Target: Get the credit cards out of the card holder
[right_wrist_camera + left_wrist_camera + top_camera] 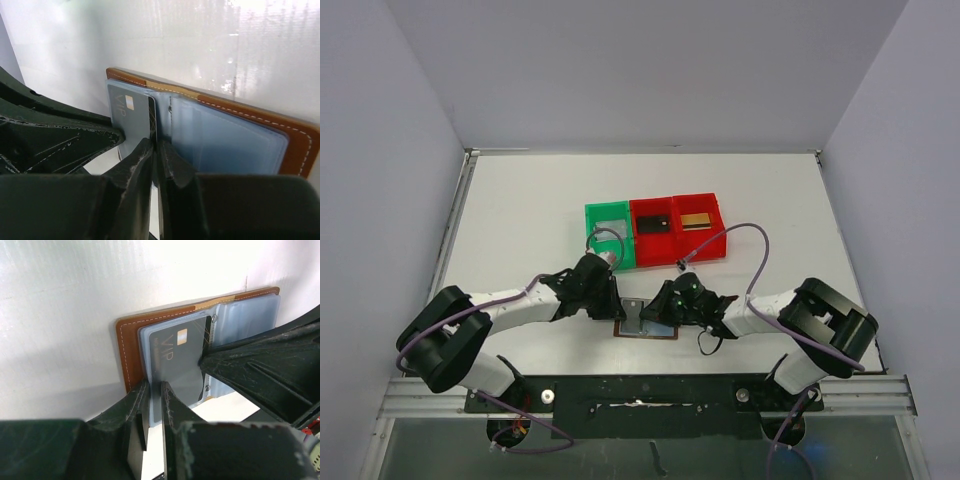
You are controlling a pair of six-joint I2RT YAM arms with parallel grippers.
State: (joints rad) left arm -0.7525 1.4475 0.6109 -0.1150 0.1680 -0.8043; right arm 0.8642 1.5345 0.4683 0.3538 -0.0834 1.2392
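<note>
**A:** Left wrist view: card holder (pixel 131 350) lies open on the desk (pixel 60 315), VIP card (pixel 177 355) in its left sleeve (pixel 145 340). Left hand (pixel 155 392) is clenched on that sleeve's near edge. Can't tell if it pinches the card too or just the plastic.

**B:** Right hand (pixel 155 147)?

**A:** Fingers nearly together, card's spine-side edge btw them. Looks like a grasp on the card itself.

**B:** Where's the holder re: the arms?

**A:** Top view: just in front of the bases, btw both hands, both right on it. Neither is nearer.

**B:** Card's axis?

**A:** Long side runs parallel w/ the spine. Its inner edge overlaps the spine, i.e. it pokes out toward the right hand's side. I'd judge the exit is sideways across the spine, w/ the left hand pinning the sleeve.

**B:** Risk?

**A:** If the left pinch has the card too, it prob. won't slide.

**B:** Progress?

**A:** Black card (pixel 655 224) and gold card (pixel 696 219) lie in the red bins (pixel 653 252) further out. This may be the last one, but the other sleeves aren't fully visible.
</note>
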